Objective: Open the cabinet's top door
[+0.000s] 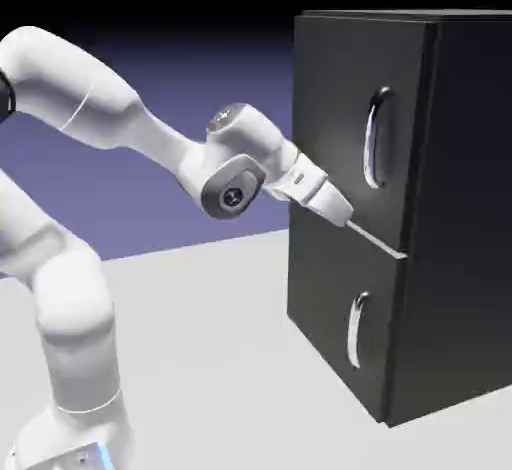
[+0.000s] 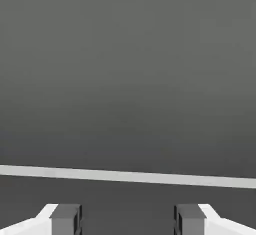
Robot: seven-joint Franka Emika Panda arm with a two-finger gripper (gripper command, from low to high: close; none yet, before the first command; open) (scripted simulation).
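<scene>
The black cabinet (image 1: pixel 470 208) stands at the right of the exterior view. Its top door (image 1: pixel 340 98) lies flush with the front, and a long curved silver handle (image 1: pixel 376 138) runs down its right side. My gripper (image 1: pixel 343 214) is close to the door's lower left corner, below and left of that handle, by the pale seam (image 1: pixel 385 243) between the two doors. In the hand view the dark door face (image 2: pixel 128 69) fills the picture, crossed low down by the pale strip (image 2: pixel 128 177). The gripper (image 2: pixel 127 221) is open, with nothing between its grey fingertips (image 2: pixel 65 220).
The shorter lower door (image 1: pixel 325 308) with its small silver handle (image 1: pixel 355 330) sits under the seam. The arm's elbow and forearm (image 1: pixel 150 138) stretch in from the left above the grey table (image 1: pixel 220 358).
</scene>
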